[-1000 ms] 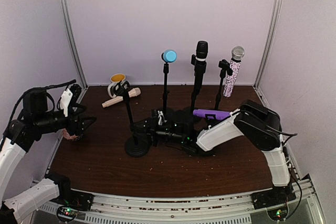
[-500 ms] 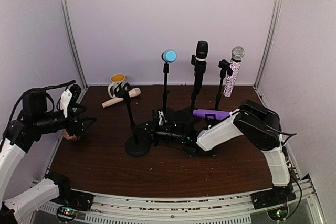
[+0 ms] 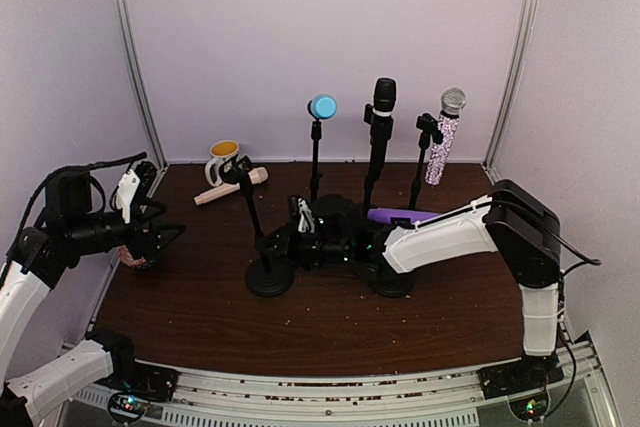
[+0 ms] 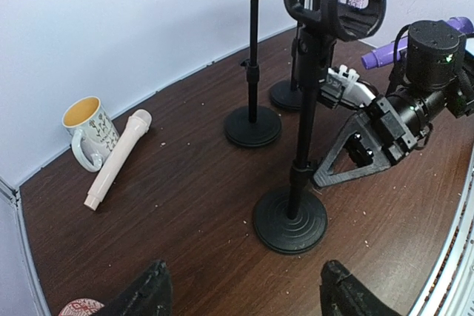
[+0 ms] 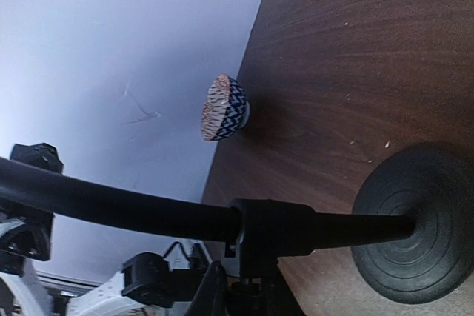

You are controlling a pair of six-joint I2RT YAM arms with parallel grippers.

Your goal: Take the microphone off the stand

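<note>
Right tool is pressed together on the pole of the near stand, low down at the collar just above the round base. The wrist view shows the pole running straight across its fingers. The right arm reaches in from your right, low over the tabletop.

The clip on top of that stand is empty; you can see straight through the ring. The stand is upright with its base flat on the tabletop.

The cream microphone lies flat at the back left, just beside the mug, well apart from both tools. I can't tell whether it touches the mug.

Left tool has its fingers spread with nothing between them. It hovers over the left edge of the tabletop, pointing toward the near stand but well apart from it. A small patterned cup sits on the tabletop near that tool.

Behind the near stand you've got three more stands, each holding a microphone:
- blue-headed microphone, left of the three
- black microphone, middle
- sparkly microphone, right

A purple microphone lies roughly level just behind the right arm. I can't tell what it rests on.
</note>
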